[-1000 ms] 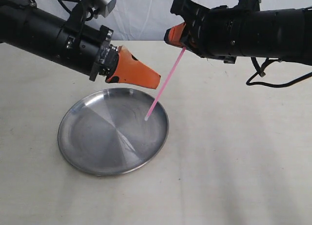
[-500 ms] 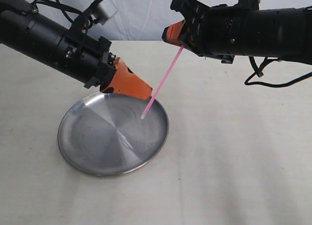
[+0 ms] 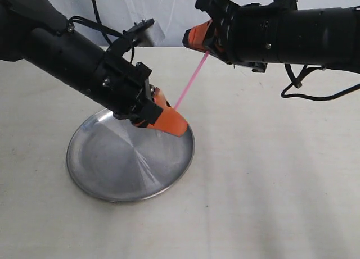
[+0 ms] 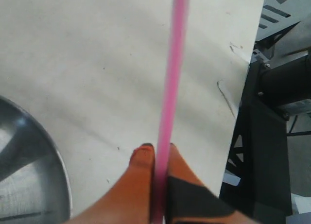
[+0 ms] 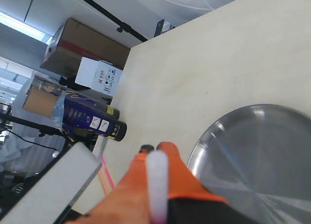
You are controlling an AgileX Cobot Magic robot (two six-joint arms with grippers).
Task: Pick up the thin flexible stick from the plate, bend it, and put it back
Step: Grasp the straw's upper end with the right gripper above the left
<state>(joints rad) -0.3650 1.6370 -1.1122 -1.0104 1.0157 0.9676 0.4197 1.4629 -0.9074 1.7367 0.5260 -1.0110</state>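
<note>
Left gripper point(image 3: 178, 126) lower, around stick point(image 3: 192, 81)

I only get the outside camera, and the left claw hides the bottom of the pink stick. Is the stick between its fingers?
Observer: Yes. The left wrist view shows the pink stick running straight in between the two orange fingertips of the left gripper.
Operator: Is it squeezing it?
Observer: It looks so. In that view the fingers touch the stick on both sides, with no gap showing.
Operator: And the other claw?
Observer: The right wrist view shows a pale, blurred length of stick lying between the fingers of the right gripper.
</note>
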